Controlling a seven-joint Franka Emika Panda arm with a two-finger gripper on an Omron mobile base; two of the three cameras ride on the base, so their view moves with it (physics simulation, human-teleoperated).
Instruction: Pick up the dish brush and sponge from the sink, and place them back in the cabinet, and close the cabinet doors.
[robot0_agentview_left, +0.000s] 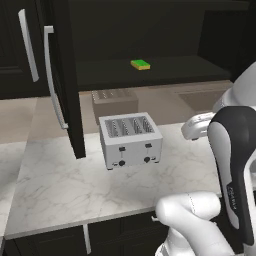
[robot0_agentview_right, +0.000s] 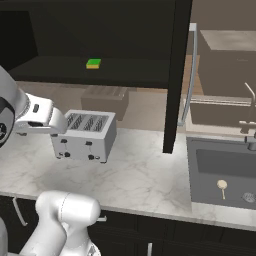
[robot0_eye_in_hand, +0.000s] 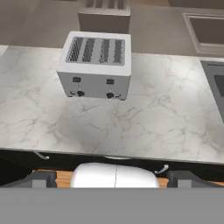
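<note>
The small flat sponge — bright green on top with a yellow layer beneath — already lies on the dark shelf of the tall black wall cabinet, at about twelve o'clock from the silver four-slot toaster on the white marble counter. That half looks done. The small dish brush, a round cream-white head on a thin pale stick handle, lies flat on the floor of the dark grey rectangular sink, at roughly nine o'clock from the round metal drain and well apart from the robot arm. It has yet to be fetched. The tall black panelled cabinet doors with long silver bar handles stand open, so closing them remains too. The two-finger gripper has its dark tips spread wide apart — nothing lies between them — and it looks down over the counter's front edge, toward the toaster.
</note>
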